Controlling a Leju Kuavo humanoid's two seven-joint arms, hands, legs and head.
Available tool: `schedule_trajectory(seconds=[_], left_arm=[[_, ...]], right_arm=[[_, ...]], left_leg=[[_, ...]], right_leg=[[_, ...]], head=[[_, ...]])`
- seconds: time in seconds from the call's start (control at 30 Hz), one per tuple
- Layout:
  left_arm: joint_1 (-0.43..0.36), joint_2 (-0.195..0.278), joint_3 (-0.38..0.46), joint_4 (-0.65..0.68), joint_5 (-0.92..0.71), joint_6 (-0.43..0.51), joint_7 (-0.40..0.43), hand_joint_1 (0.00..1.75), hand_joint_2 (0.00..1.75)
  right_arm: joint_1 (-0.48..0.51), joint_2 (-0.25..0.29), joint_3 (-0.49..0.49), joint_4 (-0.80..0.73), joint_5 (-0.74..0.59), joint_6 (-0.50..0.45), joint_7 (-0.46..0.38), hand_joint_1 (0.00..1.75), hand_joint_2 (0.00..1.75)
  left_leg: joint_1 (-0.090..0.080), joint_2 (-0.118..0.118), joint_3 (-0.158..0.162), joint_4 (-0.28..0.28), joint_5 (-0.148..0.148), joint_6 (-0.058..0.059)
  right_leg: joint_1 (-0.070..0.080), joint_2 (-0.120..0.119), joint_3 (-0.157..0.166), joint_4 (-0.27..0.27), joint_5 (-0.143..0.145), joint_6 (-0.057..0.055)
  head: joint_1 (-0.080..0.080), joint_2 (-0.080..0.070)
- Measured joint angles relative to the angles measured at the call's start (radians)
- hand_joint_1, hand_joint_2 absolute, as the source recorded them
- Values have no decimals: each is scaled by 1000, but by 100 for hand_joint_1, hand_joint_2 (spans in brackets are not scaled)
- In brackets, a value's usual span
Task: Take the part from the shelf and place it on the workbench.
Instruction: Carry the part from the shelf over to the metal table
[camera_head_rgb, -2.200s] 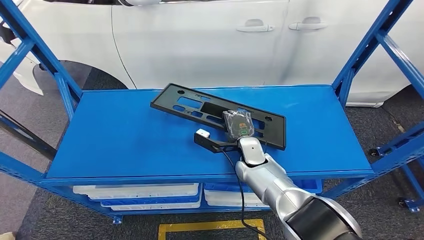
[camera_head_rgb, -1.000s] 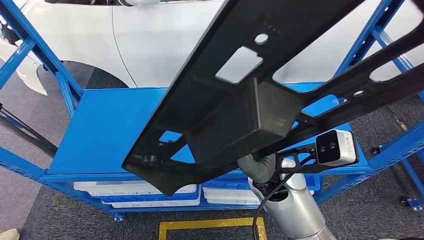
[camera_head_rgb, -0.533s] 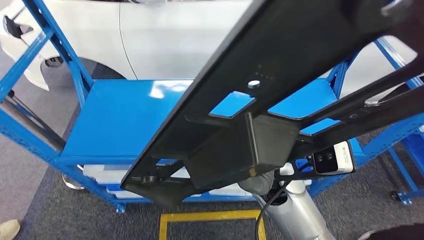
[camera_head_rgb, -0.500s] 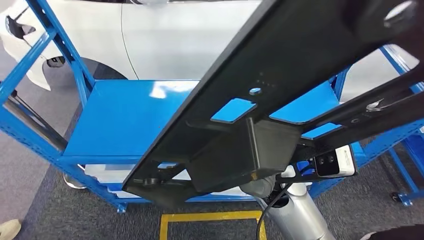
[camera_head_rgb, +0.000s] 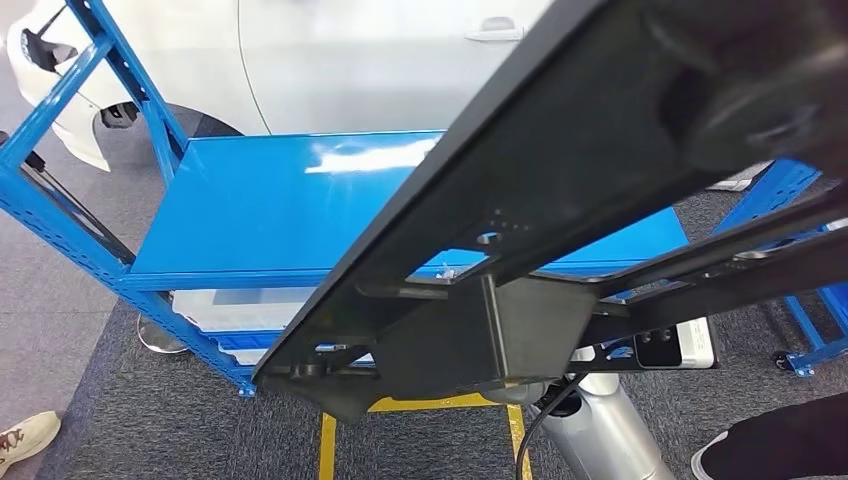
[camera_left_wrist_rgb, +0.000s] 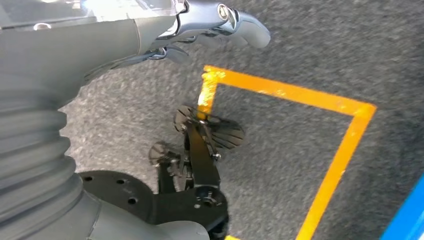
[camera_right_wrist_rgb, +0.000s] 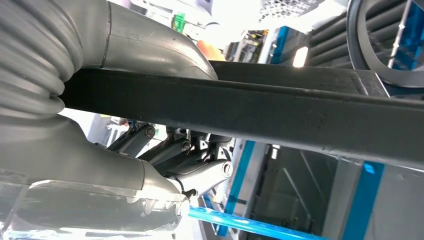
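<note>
The part (camera_head_rgb: 560, 200) is a long flat black plastic panel with cut-outs and a boxy block on its underside. It hangs tilted close in front of the head camera and covers much of that view. My right hand (camera_right_wrist_rgb: 165, 160) grips it, thumb on one face and fingers on the other, with the part's edge (camera_right_wrist_rgb: 280, 112) running across the right wrist view. In the head view the part hides the hand, and the silver right forearm (camera_head_rgb: 600, 435) rises beneath it. My left hand (camera_left_wrist_rgb: 200, 25) hangs over the carpet, fingers apart and holding nothing.
The blue shelf (camera_head_rgb: 290, 200) stands ahead with a bare top and white bins (camera_head_rgb: 240, 300) below. A white car (camera_head_rgb: 350, 60) is behind it. A yellow line (camera_head_rgb: 420, 405) marks the carpet. One person's shoe (camera_head_rgb: 25, 440) is at the lower left, another's (camera_head_rgb: 770, 440) at the lower right.
The part lay on the shelf under my right hand; it now hangs lifted near the camera. The whole picture has shifted, so the camera has moved and the shelf looks farther off.
</note>
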Motion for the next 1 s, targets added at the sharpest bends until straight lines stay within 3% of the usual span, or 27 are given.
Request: schedule_trajectory(seconds=[0.03, 0.07, 0.1, 0.13, 0.17, 0.23, 0.3, 0.33, 0.4, 0.43, 0.5, 0.53, 0.57, 0.6, 0.63, 0.67, 0.7, 0.77, 0.8, 0.87, 0.93, 0.97, 1.0], left_arm=[[0, 0, 0, 0, 0, 0, 0, 0, 175], [0, 0, 0, 0, 0, 0, 0, 0, 175], [-1, 0, 0, 0, 0, 0, 0, 0, 175], [-1, 1, 0, 0, 0, 0, 0, 0, 175], [-1, 1, 0, 0, 0, 0, 0, 0, 175], [-3, 2, 0, 0, 0, 0, 0, 0, 175], [-7, 2, -1, 0, -1, 0, 0, 0, 175], [-8, 3, -1, 0, -1, 0, 0, 0, 175], [-7, 3, -1, 0, -1, 0, 0, 0, 175], [-7, 2, -1, 0, -1, 0, 0, 0, 175], [-9, 2, -1, 0, -1, 0, 0, 0, 175], [-9, 2, -1, 0, -1, 0, 0, 0, 175], [-10, 2, -1, 0, -1, 1, 0, 0, 175], [-9, 2, -1, 0, -1, 2, 0, 0, 175], [-9, 2, -1, 0, 0, 3, 0, 0, 175], [-9, 2, -1, 0, 0, 3, 0, 0, 175], [-9, 2, -1, 0, 1, 4, 0, 0, 175], [-9, 0, -1, 0, 1, 5, 0, 0, 175], [-9, -1, -1, 0, 2, 6, 1, 0, 175], [-9, -1, -1, 0, 6, 13, 5, 0, 175], [-5, 0, 0, 0, 10, 21, 10, 0, 175], [-3, 0, 1, 0, 11, 24, 13, 0, 175], [0, 1, 1, 0, 11, 25, 16, 0, 175]], right_arm=[[0, 1, 0, -1, 0, 0, 0, 175, 175], [0, 2, 0, -1, 0, 0, 0, 175, 175], [1, 2, 0, -1, 1, 0, 0, 175, 175], [1, 2, 0, -1, 1, 0, 0, 175, 175], [1, 2, 0, -1, 1, 0, 0, 175, 175], [1, 2, 0, -3, 1, 0, 0, 175, 175], [0, 4, 0, -7, 1, 0, 0, 175, 175], [0, 4, 0, -9, 1, 0, 0, 175, 175], [0, 5, 0, -9, 1, 0, 0, 175, 175], [0, 5, 0, -9, 2, 0, 0, 175, 175], [0, 5, -1, -9, 2, 0, 0, 175, 175], [1, 5, -1, -9, 2, 0, 0, 175, 175], [2, 4, -2, -9, 2, 0, -1, 175, 175], [2, 4, -2, -9, 2, 1, -1, 175, 175], [3, 4, -2, -9, 2, 2, -1, 175, 175], [2, 5, -3, -9, 2, 2, -1, 175, 175], [0, 5, -3, -9, 2, 3, -1, 175, 175], [-8, 8, -4, -12, 2, 4, 2, 175, 175], [-12, 11, -5, -14, 3, 5, 5, 175, 175], [-19, 17, -9, -19, 3, 8, 11, 175, 175], [-22, 20, -11, -21, 5, 12, 17, 175, 175], [-22, 21, -11, -22, 5, 12, 20, 175, 175], [-23, 23, -12, -22, 6, 12, 22, 175, 175]], left_leg=[[0, 0, -15, 68, -52, -4], [1, 0, -25, 132, -85, -7], [1, 0, -24, 176, -94, -8], [1, 0, -7, 187, -80, -9], [1, 0, 26, 163, -53, -7], [-1, 0, 137, 27, -23, 0], [-5, -1, 222, -99, -39, 10], [-9, -2, 235, -127, -48, 16], [-9, 0, 223, -133, -33, 30], [-7, 2, 214, -134, -22, 39], [-4, 8, 187, -136, 6, 52], [-5, 8, 169, -135, 20, 56], [-6, 8, 151, -134, 34, 57], [-8, 8, 132, -131, 47, 57], [-8, 8, 112, -127, 59, 56], [-9, 8, 92, -123, 70, 55], [-10, 8, 74, -117, 81, 53], [-12, 7, 47, -107, 99, 46], [-13, 6, 41, -106, 108, 41], [-11, 6, 36, -110, 129, 29], [-8, 5, 27, -111, 131, 18], [-7, 4, 18, -94, 104, 13], [-5, 3, 5, -56, 58, 9]], right_leg=[[1, 0, -15, 0, 12, -2], [2, -1, -30, 1, 24, -2], [3, -1, -46, 2, 36, -2], [4, -1, -61, 3, 47, -1], [4, -1, -76, 5, 58, 1], [6, 0, -99, 9, 77, 8], [8, -2, -109, 11, 96, 19], [8, -3, -111, 10, 105, 25], [6, -3, -114, 8, 117, 37], [4, -1, -121, 21, 100, 42], [1, 2, -152, 105, 9, 49], [0, 2, -171, 174, -47, 52], [-1, 3, -186, 243, -86, 55], [-2, 3, -190, 295, -99, 56], [-2, 3, -180, 316, -88, 57], [-2, 3, -151, 301, -62, 56], [-2, 3, -103, 250, -37, 52], [2, 3, 10, 100, -39, 41], [6, 3, 47, 43, -50, 35], [12, 3, 61, 1, -57, 25], [9, 1, 45, -6, -32, 11], [6, 0, 33, -11, -17, 4], [4, -2, 20, -14, -2, -1]], head=[[-1, 0], [-2, 0], [-1, 0], [-2, 0], [-2, 0], [-2, 0], [-1, 0], [-2, 0], [-5, 0], [-5, 0], [-2, 0], [-1, 0], [0, 0], [0, 0], [-1, 0], [-1, 0], [-1, 0], [-2, 0], [-2, 0], [1, 0], [4, 0], [2, 0], [0, 0]])
